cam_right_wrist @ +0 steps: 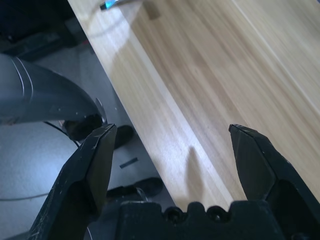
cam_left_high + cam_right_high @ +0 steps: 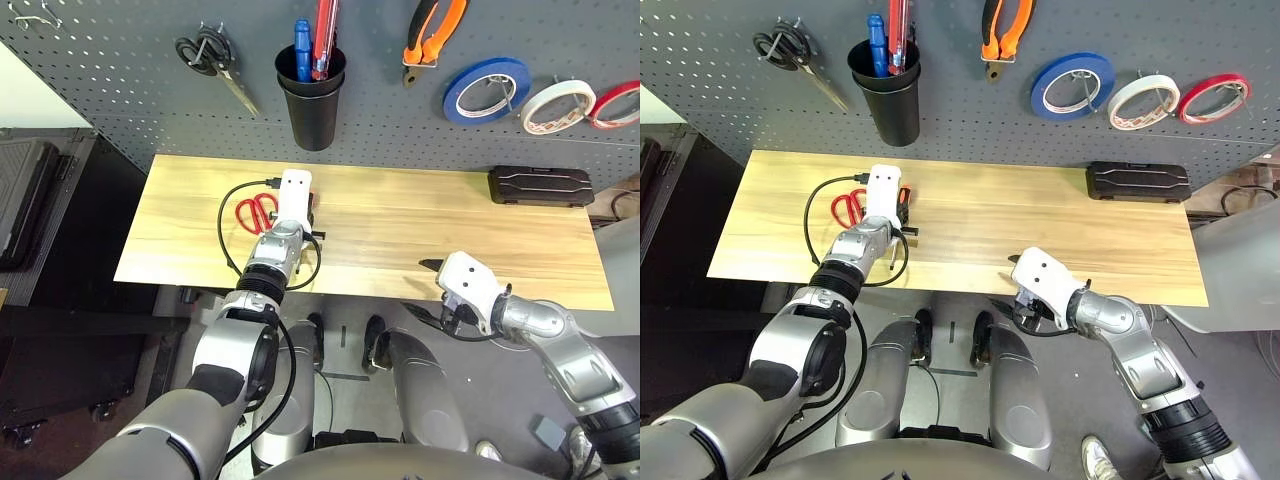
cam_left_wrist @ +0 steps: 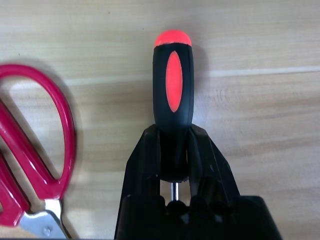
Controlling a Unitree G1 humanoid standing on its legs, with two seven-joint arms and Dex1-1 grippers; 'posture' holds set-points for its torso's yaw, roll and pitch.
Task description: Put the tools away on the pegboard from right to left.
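A: Screwdriver (image 3: pixel 172 95) flat on the table (image 2: pixel 420 250), just right of the red-handled scissors (image 2: pixel 256 212), with a clear gap between them. Left gripper (image 3: pixel 173 165) pinching the handle's lower end, 2 black fingers (image 3: pixel 145 160) pressed against either side, near where the metal shaft begins.

B: Probably light and stiff, with a rubbery black-and-orange grip, so unlikely to slip. Held at the end of the handle though (may swing when lifted).

A: Right gripper (image 1: pixel 172 145) spread wide, empty, over the table's near edge, well right of the scissors.

B: Pegboard (image 2: pixel 120 90) beyond the scissors; black cup (image 2: pixel 312 95) already holding 2 tools, so a tight drop-in. Pliers (image 2: pixel 432 35) and cream-white tape ring (image 2: pixel 557 105) hung further right.

A: Black case (image 2: pixel 540 186) far right of the scissors, no obstacle. Own cable (image 2: pixel 228 215) looping beside them, worth minding.
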